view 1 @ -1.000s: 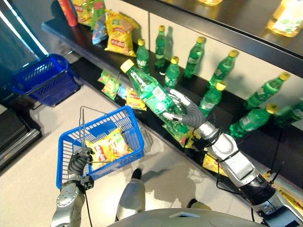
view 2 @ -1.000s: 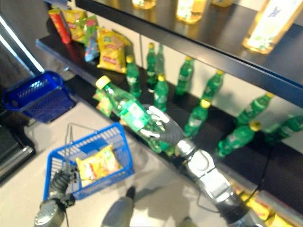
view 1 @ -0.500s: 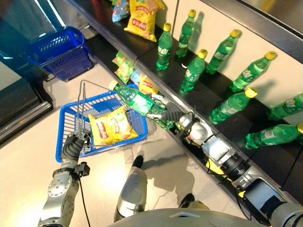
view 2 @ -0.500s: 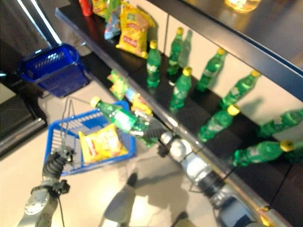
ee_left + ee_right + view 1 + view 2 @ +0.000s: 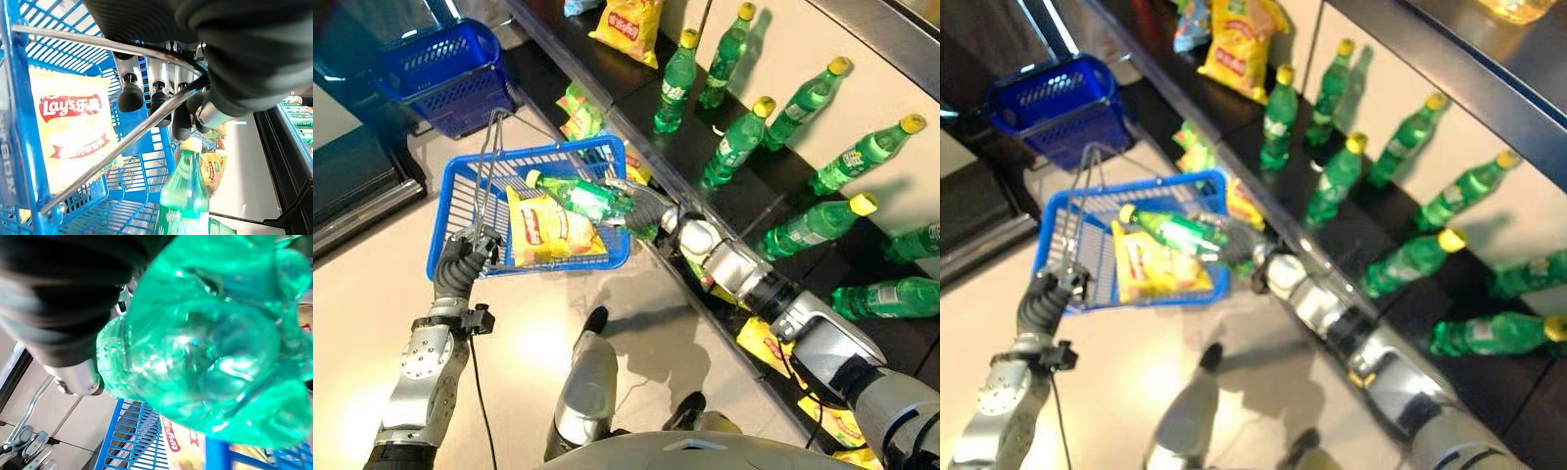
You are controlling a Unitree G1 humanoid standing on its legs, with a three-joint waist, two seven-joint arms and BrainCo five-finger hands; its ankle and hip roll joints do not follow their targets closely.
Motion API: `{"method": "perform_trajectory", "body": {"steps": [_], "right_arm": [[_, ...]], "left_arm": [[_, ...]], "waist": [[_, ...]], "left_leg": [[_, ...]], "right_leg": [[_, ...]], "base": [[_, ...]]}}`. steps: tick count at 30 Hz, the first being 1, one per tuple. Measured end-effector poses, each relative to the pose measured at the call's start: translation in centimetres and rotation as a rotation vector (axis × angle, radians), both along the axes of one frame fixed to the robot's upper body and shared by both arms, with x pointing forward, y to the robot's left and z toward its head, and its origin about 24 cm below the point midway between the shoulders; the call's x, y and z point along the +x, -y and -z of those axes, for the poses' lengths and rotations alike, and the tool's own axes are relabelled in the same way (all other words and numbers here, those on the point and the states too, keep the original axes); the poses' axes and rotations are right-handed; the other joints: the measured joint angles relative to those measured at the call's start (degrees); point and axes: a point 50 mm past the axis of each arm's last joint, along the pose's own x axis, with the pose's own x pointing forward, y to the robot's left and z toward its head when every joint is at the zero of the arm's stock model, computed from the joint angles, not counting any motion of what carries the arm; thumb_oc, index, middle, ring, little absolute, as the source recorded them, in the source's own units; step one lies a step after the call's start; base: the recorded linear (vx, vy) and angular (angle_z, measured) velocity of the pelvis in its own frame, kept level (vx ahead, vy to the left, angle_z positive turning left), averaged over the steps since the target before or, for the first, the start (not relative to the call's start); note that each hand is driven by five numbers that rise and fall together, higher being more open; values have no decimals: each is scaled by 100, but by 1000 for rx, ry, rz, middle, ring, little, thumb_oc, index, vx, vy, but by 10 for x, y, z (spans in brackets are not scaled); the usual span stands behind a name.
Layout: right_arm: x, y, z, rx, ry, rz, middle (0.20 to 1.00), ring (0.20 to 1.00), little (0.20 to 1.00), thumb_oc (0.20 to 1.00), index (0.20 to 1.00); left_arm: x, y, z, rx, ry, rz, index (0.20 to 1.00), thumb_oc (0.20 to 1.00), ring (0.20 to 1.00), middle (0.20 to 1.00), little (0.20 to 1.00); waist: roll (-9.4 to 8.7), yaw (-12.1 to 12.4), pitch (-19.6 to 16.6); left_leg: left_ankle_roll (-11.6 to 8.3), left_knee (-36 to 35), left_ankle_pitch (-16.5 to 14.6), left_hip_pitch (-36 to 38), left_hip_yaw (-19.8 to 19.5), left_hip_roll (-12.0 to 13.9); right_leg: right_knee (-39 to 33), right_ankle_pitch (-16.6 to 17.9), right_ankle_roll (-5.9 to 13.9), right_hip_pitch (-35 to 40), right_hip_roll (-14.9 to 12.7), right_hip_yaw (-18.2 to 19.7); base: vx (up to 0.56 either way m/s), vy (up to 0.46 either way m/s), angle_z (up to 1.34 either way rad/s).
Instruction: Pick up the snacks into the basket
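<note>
Green bottle [image 5: 582,197], yellow cap, over basket [image 5: 460,196]

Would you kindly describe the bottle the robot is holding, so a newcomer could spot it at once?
Find the blue basket that the left hand holds by its wire handles. Over it, above a yellow chip bag, lies a green bottle with a yellow cap, gripped by the right hand. Unlike the shelf bottles, it is off the shelf, over the basket.

Two silver-grey segmented arms, round joint housings. Left hand [image 5: 462,266]: dark ribbed cover over back and wrist, silver fingers [image 5: 131,83] with dark rounded tips. Right hand [image 5: 646,208]: same dark ribbed cover, silver thumb.
</note>
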Motion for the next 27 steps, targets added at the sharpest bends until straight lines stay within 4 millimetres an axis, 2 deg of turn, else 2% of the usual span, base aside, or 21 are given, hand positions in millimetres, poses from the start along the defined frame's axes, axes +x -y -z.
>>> {"method": "perform_trajectory", "body": {"steps": [8,15,20,27], "right_arm": [[0,-29,-27,-29,98,-72,200,200,200,200,200],[-3,-53,-42,-63,159,-135,200,200,200,200,200],[-6,-72,-37,-84,145,-162,200,200,200,200,200],[-4,-79,-5,-200,74,-141,200,200,200,200,200]], "left_arm": [[10,5,-21,91,44,90,200,200,200,200,200],[15,21,-34,129,83,208,200,200,200,200,200],[14,32,-34,131,76,286,200,200,200,200,200],[14,43,-30,103,52,365,200,200,200,200,200]], "waist": [[-207,85,104],[-229,190,109],[-254,201,102],[-286,323,105]], "left_leg": [[-19,23,-4,-58,-87,-8],[-31,27,-5,-67,-123,-4],[-38,39,-5,-116,-163,0],[-60,47,6,-185,-265,-11]], "right_leg": [[-51,-1,0,25,41,-22],[-61,-5,-5,40,64,-35],[-101,-7,-8,42,98,-40],[-150,-6,-8,56,135,-97]], "base": [[6,-5,3],[0,0,0],[3,0,4],[13,2,5]]}}
